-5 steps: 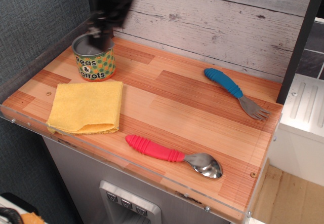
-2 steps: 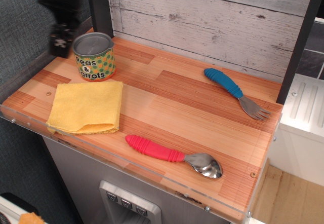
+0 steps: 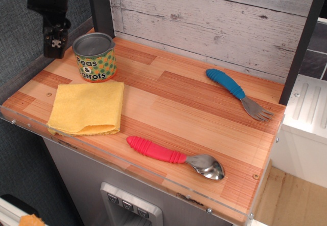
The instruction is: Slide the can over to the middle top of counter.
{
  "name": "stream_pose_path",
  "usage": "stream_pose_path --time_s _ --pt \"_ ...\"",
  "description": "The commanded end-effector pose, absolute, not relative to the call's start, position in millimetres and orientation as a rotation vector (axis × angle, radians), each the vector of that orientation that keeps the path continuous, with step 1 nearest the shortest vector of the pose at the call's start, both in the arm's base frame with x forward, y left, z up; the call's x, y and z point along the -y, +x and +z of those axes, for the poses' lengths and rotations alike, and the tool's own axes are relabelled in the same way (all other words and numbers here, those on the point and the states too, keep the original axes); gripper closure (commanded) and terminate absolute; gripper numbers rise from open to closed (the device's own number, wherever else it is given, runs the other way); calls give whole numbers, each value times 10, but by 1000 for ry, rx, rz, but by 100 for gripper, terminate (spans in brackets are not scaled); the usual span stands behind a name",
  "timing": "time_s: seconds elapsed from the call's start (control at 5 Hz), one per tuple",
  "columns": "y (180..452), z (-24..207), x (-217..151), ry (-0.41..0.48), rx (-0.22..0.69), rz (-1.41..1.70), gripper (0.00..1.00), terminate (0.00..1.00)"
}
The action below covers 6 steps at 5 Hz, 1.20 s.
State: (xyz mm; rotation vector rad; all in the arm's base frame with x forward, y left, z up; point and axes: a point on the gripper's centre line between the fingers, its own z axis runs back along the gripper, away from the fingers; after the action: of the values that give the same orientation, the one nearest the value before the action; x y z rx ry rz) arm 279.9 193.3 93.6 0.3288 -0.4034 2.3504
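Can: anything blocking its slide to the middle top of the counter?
Nothing visible. The can sits at the back-left corner; the counter strip along the back wall to its right is bare. The yellow cloth, blue fork and red spoon lie off that line.

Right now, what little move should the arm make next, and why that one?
Probably lower the gripper against the left side of the can, so that it can push it rightward. The can stands at the counter's back left corner, not its middle top, and the gripper hangs just left of it, apart from it. The strip along the back wall towards the middle looks free of the cloth and cutlery.
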Motion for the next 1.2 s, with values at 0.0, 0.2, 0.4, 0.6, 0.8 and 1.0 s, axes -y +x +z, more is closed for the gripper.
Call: stream_pose_path --time_s 0.0,0.2,0.4,0.6,0.8,1.0 --pt "2842 894 -1896 381 484 2471 0 0" --pt "2877 830 -1928 370 463 2504 0 0" --pt "2971 782 -1904 348 450 2499 0 0" --pt "3030 720 -1881 350 469 2512 0 0" --pt "3093 683 -1858 319 505 2506 0 0" --pt "3155 660 -1804 298 511 2469 0 0"
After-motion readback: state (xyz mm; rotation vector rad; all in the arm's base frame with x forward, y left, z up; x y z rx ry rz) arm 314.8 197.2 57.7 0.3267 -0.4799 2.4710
